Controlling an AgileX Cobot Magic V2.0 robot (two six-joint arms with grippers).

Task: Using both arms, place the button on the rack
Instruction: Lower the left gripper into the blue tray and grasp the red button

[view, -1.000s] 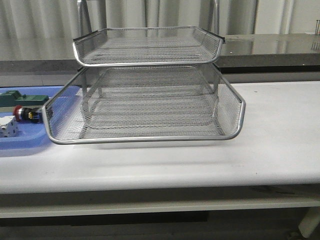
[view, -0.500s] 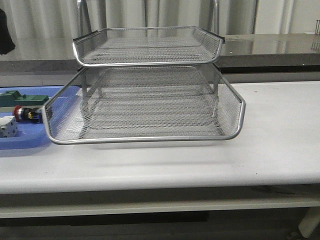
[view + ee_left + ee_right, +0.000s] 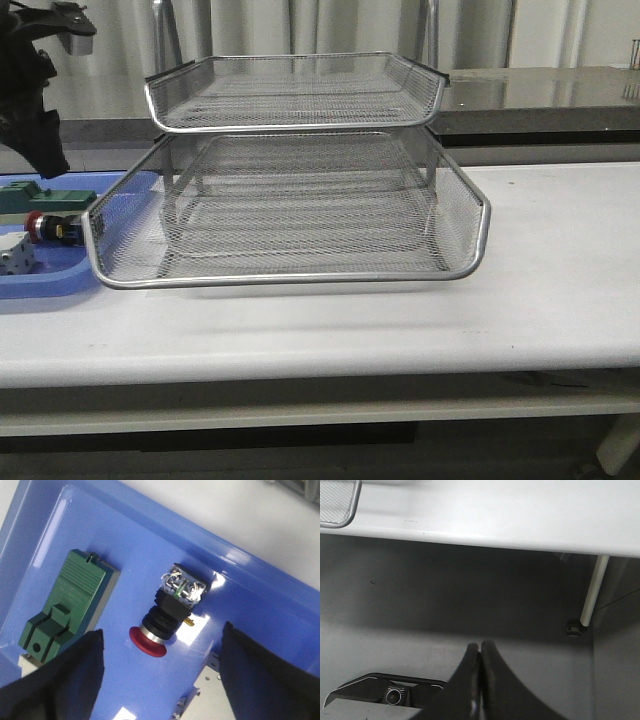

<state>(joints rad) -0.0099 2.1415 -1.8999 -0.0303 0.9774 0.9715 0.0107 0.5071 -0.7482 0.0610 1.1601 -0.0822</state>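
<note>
The button [image 3: 167,617], with a red cap, black barrel and block with a yellow bit, lies on its side in the blue tray [image 3: 125,545]; it also shows at the far left of the front view [image 3: 52,227]. My left gripper [image 3: 162,680] is open, above the tray, its fingers [image 3: 70,675] wide apart with the red cap between and just beyond them, not touching. The left arm [image 3: 30,90] shows at the top left of the front view. The silver wire-mesh rack [image 3: 300,200] stands mid-table. My right gripper [image 3: 481,652] is shut and empty, beyond the table's front edge, out of the front view.
A green block [image 3: 70,602] lies beside the button in the blue tray [image 3: 40,285], and a white block [image 3: 15,257] sits nearer the front. The rack's corner [image 3: 340,505] and a table leg [image 3: 590,595] show in the right wrist view.
My left arm has come into the front view at the top left and moved down over the blue tray. The rack and the tray's contents have not moved.
</note>
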